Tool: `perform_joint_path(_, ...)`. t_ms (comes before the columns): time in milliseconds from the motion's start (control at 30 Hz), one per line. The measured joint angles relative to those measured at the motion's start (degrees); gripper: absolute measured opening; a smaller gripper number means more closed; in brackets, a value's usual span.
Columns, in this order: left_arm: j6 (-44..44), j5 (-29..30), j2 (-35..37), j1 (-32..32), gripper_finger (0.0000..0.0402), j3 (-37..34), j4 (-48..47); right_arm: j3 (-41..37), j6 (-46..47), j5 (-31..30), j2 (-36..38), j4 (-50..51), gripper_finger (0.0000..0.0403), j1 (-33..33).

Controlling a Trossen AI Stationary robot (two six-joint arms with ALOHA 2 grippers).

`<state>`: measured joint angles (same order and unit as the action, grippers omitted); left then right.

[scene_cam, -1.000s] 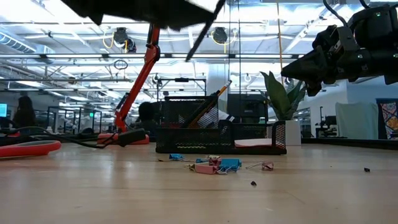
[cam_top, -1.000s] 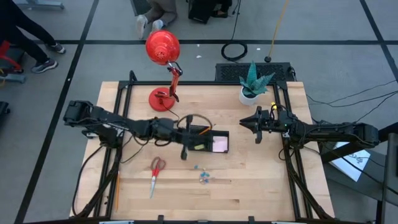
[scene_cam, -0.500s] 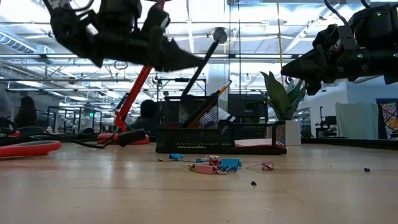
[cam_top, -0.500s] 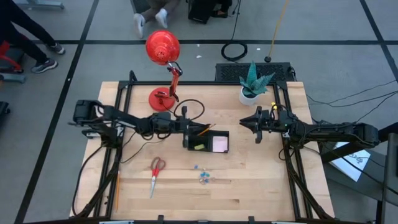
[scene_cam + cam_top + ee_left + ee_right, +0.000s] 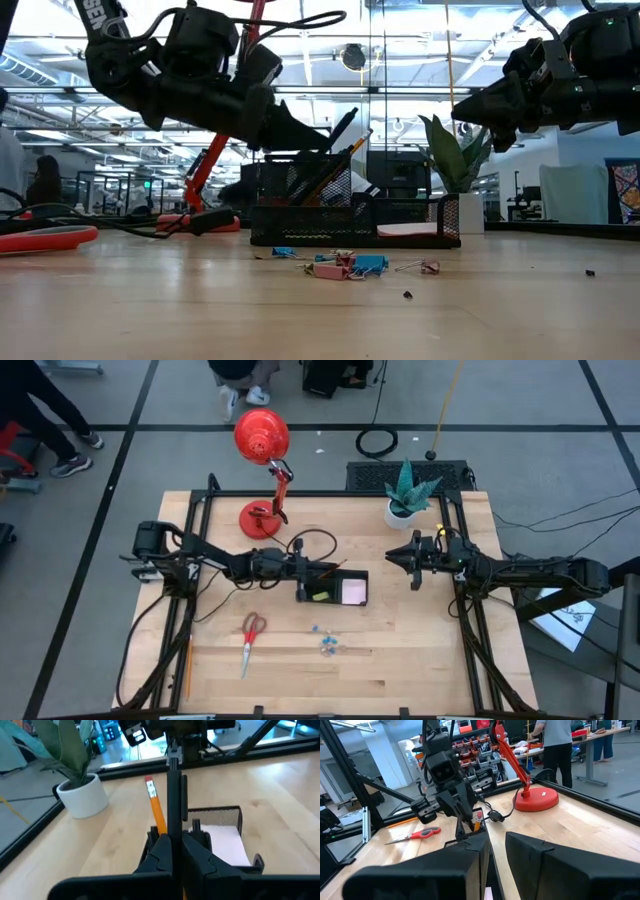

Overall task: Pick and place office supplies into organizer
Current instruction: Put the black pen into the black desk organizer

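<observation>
The black mesh organizer (image 5: pixel 335 588) stands mid-table, with an orange pencil (image 5: pixel 156 810) leaning in its tall cup and a pale sticky-note pad (image 5: pixel 225 842) in its low tray. My left gripper (image 5: pixel 172 840) hovers just above the cup's left side, shut on a black pen (image 5: pixel 173 795). Red-handled scissors (image 5: pixel 250 635) and small clips (image 5: pixel 345 265) lie flat on the table nearer the front edge. My right gripper (image 5: pixel 415 565) waits to the right of the organizer, narrowly open with nothing between its fingers. My left gripper pinches the black pen by its rear end (image 5: pixel 173 832) between its two fingers. The fingers come from the table's left, nearly level and tipped slightly down. The pen runs on along them, and its free end (image 5: pixel 348 118) slants up over the cup, lifted clear of the table.
A red desk lamp (image 5: pixel 262 470) stands at the far left of the table and a potted plant (image 5: pixel 405 495) at the far right. Another orange pencil (image 5: pixel 187 665) lies near the table's left edge. Bare wood shows in front of the clips.
My left gripper has come down toward the organizer and rolled while keeping its hold on the pen. The pen, which was high above the organizer, now hangs just over the mesh cup and slants less steeply.
</observation>
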<state>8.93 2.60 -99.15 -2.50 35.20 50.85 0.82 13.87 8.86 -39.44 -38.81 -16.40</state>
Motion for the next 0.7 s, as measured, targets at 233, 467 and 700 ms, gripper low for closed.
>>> perform_joint_path(233, -0.1, 0.5, 0.0, -0.1, 0.0016, 0.0, -1.4, 0.0, 0.0, 0.0, 0.0, 0.0, 0.0059, 0.0)
perform_joint_path(467, -0.7, 0.4, 0.0, -0.2, 0.0044, 0.1, -1.9, 0.0, 0.0, 0.0, 0.0, 0.0, 0.0059, 0.0)
perform_joint_path(700, -1.7, 0.4, 0.0, -0.2, 0.0121, 0.1, -1.4, 0.0, 0.0, 0.1, 0.0, 0.0, 0.0059, 0.0)
